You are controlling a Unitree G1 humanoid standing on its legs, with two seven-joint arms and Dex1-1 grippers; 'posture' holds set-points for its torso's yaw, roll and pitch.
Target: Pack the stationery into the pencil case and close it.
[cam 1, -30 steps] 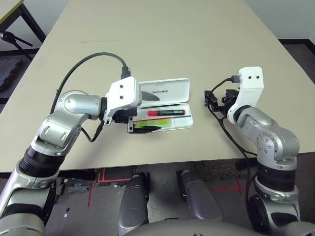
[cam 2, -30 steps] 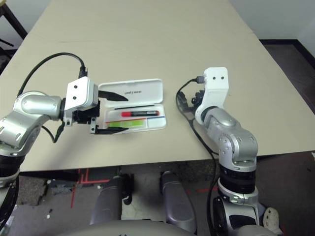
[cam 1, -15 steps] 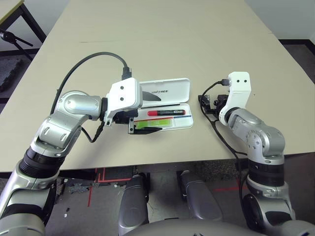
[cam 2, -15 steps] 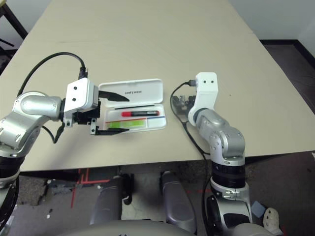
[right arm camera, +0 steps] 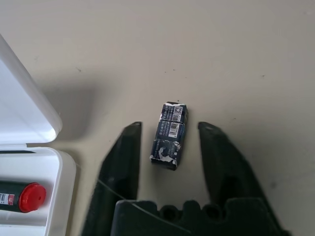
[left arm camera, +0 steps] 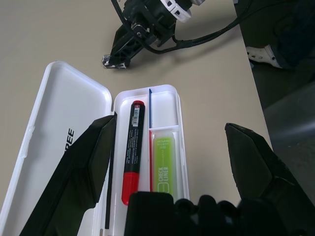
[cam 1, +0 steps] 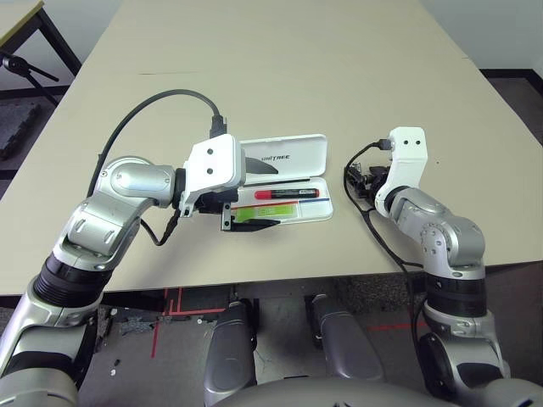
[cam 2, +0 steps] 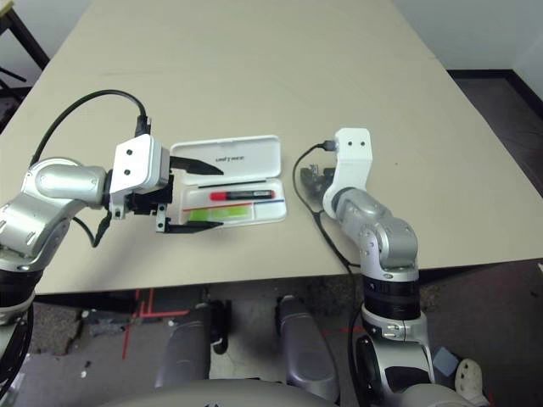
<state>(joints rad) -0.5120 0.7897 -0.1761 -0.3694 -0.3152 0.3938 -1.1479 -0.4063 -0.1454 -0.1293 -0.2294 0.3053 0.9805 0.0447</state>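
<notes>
Pickup of the last loose piece is under way: the right gripper [right arm camera: 170, 147] straddles the small black block [right arm camera: 168, 135] on the table [cam 1: 280, 76], fingers narrowed but apparently not touching it. Next, they must close, then carry it into the open pencil case [cam 1: 327, 209], which holds the red marker [left arm camera: 130, 147] and green highlighter [left arm camera: 165, 164]. The left gripper [left arm camera: 167, 157] hangs wide over that case.

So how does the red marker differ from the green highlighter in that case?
The red marker is slim and round, with a black body; the green highlighter is wider, flatter and shorter. The marker lies on the lid side of the white case; the highlighter lies on the outer side. Both lie flat, lengthwise, side by side.
</notes>
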